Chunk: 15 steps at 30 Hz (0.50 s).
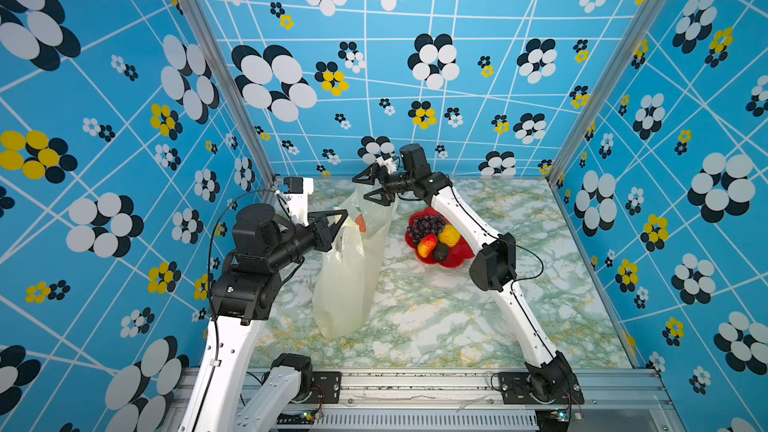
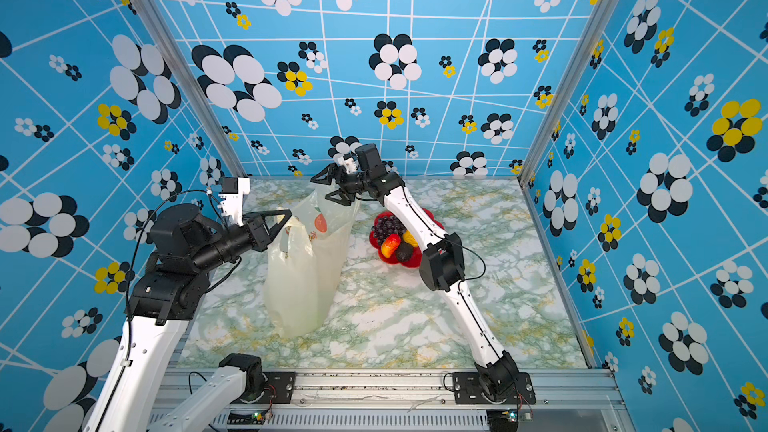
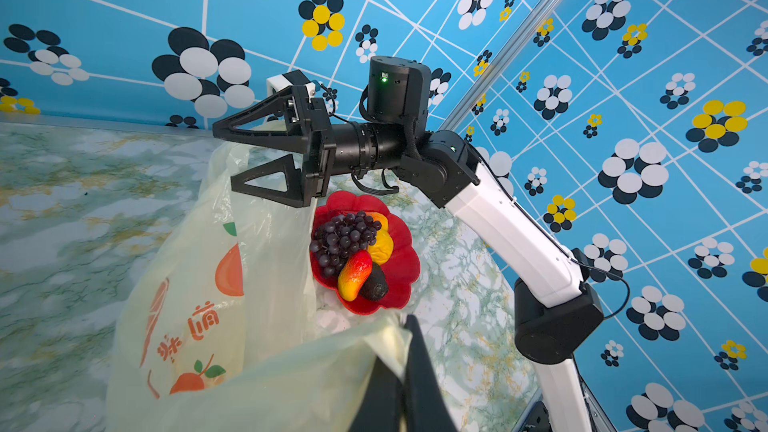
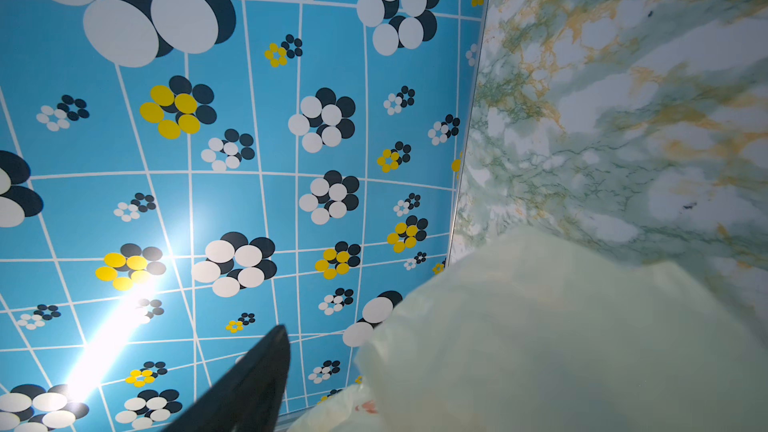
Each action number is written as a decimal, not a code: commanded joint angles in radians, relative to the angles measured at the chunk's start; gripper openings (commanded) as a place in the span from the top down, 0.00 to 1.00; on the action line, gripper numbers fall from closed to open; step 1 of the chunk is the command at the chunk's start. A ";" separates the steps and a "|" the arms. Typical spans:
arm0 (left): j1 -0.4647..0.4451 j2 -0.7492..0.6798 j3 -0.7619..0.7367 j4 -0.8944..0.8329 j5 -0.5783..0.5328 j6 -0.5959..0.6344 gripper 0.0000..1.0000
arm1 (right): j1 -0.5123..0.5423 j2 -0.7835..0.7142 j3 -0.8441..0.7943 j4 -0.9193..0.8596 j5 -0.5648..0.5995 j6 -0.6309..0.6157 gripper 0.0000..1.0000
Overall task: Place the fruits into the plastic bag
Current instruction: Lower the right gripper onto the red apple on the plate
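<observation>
1. At the left claw (image 1: 338, 218): jaws fully shut, pinching the near handle edge of the plastic bag (image 1: 349, 276); the left wrist view shows film bunched between the tips.
2. Right claw (image 1: 370, 187): jaws wide, nothing clamped. Bag's far rim drapes at its lower finger (image 3: 266, 182); I can't tell if it's hooked or only touching.
3. Bag hangs from the left claw, its bottom resting on the counter (image 1: 478, 317). Long axis runs from the right claw back toward the robot base; mouth lies between the claws.
4. Fruits (image 1: 432, 234) all sit on the red plate (image 1: 457, 261), beside the bag, on the elbow side of the right claw and below its forearm. None is in the bag as far as I can see.
5. Visible: grape bunch (image 3: 343, 241), red-yellow mango (image 3: 353, 274), yellow piece (image 3: 380, 245), dark avocado-like one (image 3: 374, 284).
6. Judgement: right arm is nearer the plate; it needs to pull back and down from the rim to pick. Left keeps holding.
</observation>
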 commanded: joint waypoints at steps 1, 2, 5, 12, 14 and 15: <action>0.012 -0.001 -0.009 0.038 0.013 0.004 1.00 | 0.018 -0.204 -0.136 -0.051 -0.028 -0.129 0.11; 0.013 0.000 -0.011 0.038 0.015 0.004 1.00 | 0.021 -0.263 -0.209 -0.052 -0.019 -0.157 0.10; 0.013 -0.001 -0.020 0.039 0.015 0.004 1.00 | 0.027 -0.428 -0.426 -0.019 -0.004 -0.197 0.10; 0.014 -0.026 -0.059 0.062 0.033 -0.016 1.00 | 0.028 -0.704 -0.785 0.057 -0.043 -0.217 0.10; 0.014 -0.038 -0.062 0.053 0.032 -0.014 1.00 | 0.020 -0.773 -0.779 -0.103 0.031 -0.351 0.10; 0.013 -0.044 -0.062 0.049 0.030 -0.015 1.00 | 0.015 -0.794 -0.753 -0.206 0.095 -0.428 0.10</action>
